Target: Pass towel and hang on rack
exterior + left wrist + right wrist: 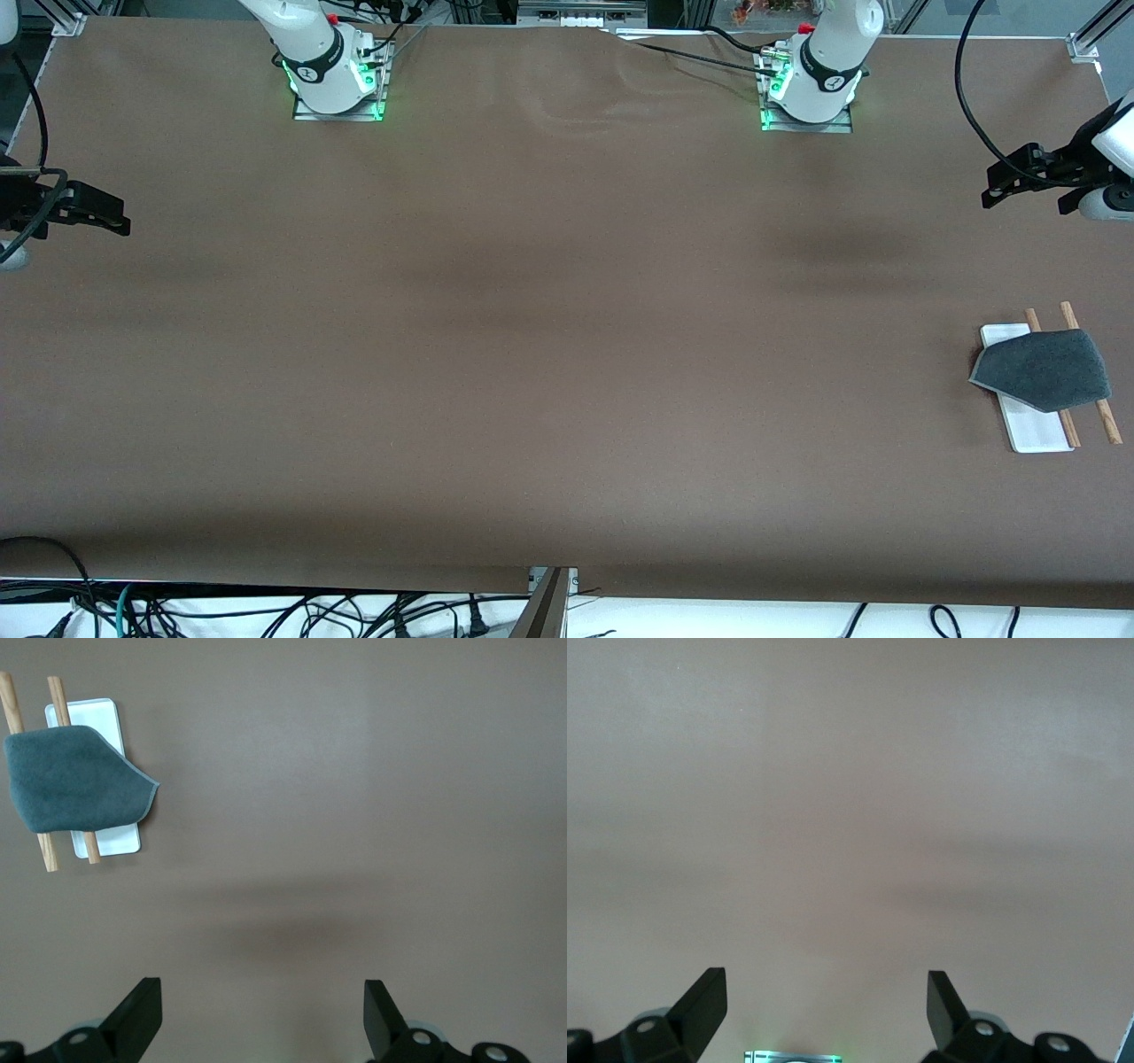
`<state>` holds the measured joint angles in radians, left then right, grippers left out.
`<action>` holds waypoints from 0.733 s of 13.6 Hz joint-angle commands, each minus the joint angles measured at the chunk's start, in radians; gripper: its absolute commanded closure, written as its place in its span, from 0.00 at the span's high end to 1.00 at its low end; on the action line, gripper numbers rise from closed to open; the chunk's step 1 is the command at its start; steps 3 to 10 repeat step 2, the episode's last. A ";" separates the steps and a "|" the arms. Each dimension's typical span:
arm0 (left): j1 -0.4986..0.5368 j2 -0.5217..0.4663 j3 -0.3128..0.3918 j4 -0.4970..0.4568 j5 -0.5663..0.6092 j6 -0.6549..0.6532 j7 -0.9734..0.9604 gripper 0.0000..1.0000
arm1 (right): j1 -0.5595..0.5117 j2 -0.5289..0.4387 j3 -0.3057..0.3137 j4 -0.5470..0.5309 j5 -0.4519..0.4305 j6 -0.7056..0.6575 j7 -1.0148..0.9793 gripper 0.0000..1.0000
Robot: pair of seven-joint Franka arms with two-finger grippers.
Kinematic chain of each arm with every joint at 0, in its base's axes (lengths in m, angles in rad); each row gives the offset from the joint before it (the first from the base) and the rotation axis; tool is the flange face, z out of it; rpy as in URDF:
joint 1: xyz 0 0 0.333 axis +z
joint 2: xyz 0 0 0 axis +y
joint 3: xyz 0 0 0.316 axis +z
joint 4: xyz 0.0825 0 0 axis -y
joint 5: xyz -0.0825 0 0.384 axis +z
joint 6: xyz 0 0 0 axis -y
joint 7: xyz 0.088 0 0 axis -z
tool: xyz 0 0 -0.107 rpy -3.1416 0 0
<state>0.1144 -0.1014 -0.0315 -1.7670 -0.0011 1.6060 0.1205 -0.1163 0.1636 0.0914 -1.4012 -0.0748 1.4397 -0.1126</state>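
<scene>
The dark grey towel [1045, 369] lies draped over the two light-wood rods of the rack [1036, 434], which stands on its white base at the left arm's end of the table. The left wrist view shows the same towel [75, 780] on the rack [115, 840]. My left gripper [994, 191] hangs open and empty above the table edge at that end, apart from the rack; its jaws stand wide [263, 1010]. My right gripper [120, 220] is open and empty over the right arm's end of the table, with only bare brown table under it [827, 1005].
A brown cloth [532, 354] covers the whole table. The two arm bases [337, 80] [811, 89] glow green along the edge farthest from the front camera. Cables [266, 611] lie below the nearest table edge.
</scene>
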 commanded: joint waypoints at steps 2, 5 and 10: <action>-0.002 -0.012 -0.007 -0.009 0.010 -0.008 -0.030 1.00 | 0.000 -0.006 0.002 0.001 0.003 0.008 0.004 1.00; -0.002 -0.012 -0.007 -0.009 0.010 -0.008 -0.030 1.00 | 0.000 -0.006 0.002 0.001 0.003 0.008 0.004 1.00; -0.002 -0.012 -0.007 -0.009 0.010 -0.008 -0.030 1.00 | 0.000 -0.006 0.002 0.001 0.003 0.008 0.004 1.00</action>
